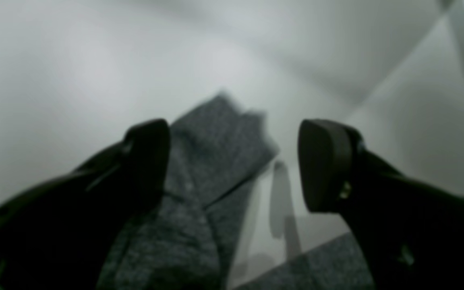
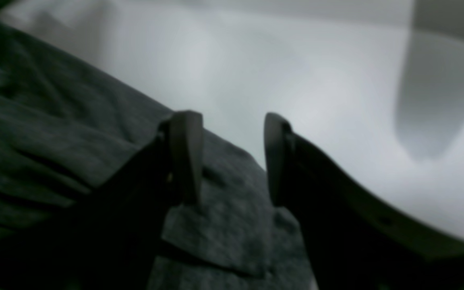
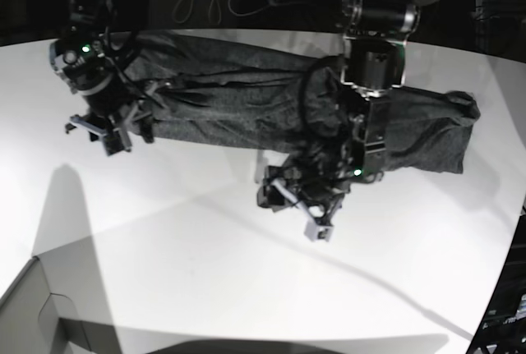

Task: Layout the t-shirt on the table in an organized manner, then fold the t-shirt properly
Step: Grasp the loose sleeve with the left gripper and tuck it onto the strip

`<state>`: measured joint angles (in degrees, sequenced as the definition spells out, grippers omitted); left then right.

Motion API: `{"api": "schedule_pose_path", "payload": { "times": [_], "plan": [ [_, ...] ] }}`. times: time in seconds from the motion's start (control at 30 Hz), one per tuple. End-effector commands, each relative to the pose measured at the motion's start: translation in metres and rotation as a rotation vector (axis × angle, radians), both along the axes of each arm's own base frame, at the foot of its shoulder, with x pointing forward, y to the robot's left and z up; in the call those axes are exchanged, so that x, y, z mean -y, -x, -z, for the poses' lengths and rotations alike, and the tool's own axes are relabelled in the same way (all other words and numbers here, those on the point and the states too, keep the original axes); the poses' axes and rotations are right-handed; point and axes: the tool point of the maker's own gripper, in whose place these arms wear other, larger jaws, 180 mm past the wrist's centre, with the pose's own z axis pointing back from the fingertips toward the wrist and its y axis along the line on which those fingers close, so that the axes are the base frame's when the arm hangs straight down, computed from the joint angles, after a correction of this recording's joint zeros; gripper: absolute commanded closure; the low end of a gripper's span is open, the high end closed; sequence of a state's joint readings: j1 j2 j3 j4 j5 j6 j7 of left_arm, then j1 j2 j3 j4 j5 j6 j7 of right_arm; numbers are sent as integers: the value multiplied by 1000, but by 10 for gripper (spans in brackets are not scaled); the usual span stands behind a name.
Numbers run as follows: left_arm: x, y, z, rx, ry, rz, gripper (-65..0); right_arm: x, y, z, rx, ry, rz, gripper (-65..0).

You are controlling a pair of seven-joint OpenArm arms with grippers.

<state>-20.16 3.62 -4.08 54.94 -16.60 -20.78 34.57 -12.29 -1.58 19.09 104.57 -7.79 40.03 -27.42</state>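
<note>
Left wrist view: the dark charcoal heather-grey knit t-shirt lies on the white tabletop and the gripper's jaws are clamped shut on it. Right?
Not quite. In the left wrist view the left gripper stands open, jaws wide apart, clamping nothing. The dark charcoal heather-grey knit t-shirt does lie on the white tabletop.

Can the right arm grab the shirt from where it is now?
Probably yes. The right gripper is open right above the t-shirt, at its edge on the table, with nothing in between.

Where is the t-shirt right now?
In the base view the t-shirt lies stretched along the white table's far edge, between the two arms.
</note>
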Motion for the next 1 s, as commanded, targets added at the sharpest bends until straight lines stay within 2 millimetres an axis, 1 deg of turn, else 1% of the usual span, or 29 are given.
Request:
{"api": "schedule_pose_path", "payload": {
  "times": [0.0,0.13,0.23,0.27,0.33,0.37,0.43,0.53,0.6,0.67,0.7,0.73,0.8,0.83,0.87,0.9,0.97],
  "plan": [
    [3,-11,-12,26,-2,-1,-482,0,-8,-15,60,-11,-4,-255],
    [1,-13,-20,46,-6,2,-480,2,-9,-16,63,-8,2,-255],
    [1,-13,-18,43,-8,1,-480,2,-9,-15,62,-10,2,-255],
    [-4,-13,-17,44,-16,-3,-480,1,-9,-15,62,-10,0,-255],
    [-9,-10,-8,21,-34,-2,-466,1,-9,-15,60,-11,-1,-255],
    [-10,-8,-2,7,-40,-2,-442,0,-9,-15,60,-11,-3,-255],
    [-11,-1,13,-35,-53,3,-347,1,-9,-14,59,-11,-1,-255],
    [-14,-1,24,-47,-64,-5,-149,0,-10,-15,61,-12,-3,-255],
    [-15,2,33,-65,-71,-6,0,0,-10,-14,59,-13,-4,-255],
    [-15,2,34,-70,-62,-12,-4,0,-10,-14,59,-13,-4,-255],
    [-22,0,31,-59,-67,-21,-13,0,-9,-14,58,-13,-4,-255],
    [-28,-6,23,-37,-64,-38,0,-1,-9,-14,58,-14,-5,-255],
    [-42,-20,0,22,-21,-99,0,-1,-9,-14,58,-14,-5,-255],
    [-53,-23,-11,36,10,-140,-1,-1,-9,-14,58,-14,-5,-255],
    [-67,-25,-22,47,36,-178,-1,-1,-9,-14,58,-14,-5,-255],
    [-88,-28,-37,70,54,-226,-1,-1,-9,-14,58,-14,-5,-255],
    [-120,-34,-70,130,86,-293,-1,-1,-9,-14,58,-14,-5,-255]
  ]
}}
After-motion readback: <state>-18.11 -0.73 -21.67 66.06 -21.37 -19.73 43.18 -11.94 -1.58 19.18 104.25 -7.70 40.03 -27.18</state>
